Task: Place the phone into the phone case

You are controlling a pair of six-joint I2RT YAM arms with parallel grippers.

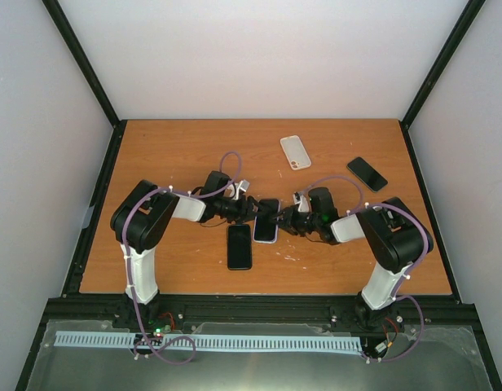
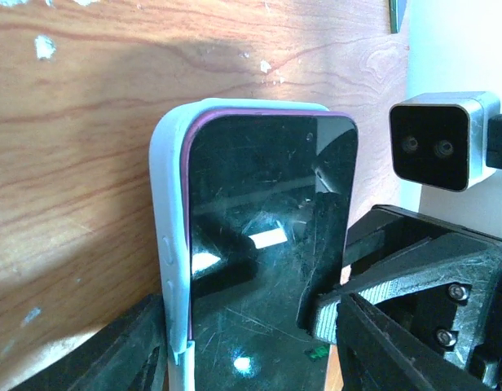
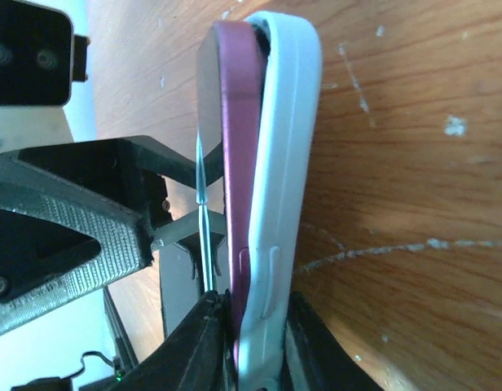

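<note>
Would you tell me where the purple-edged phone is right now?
In the top view the purple-edged phone is mid-table, clamped between the left hand and the right hand, partly seated in its pale case, right of a black phone lying flat.

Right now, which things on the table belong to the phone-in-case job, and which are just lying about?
In the job: purple-edged phone, pale case, left tool, right tool.
Lying about: front black phone, spare white case, back-right black phone.
</note>
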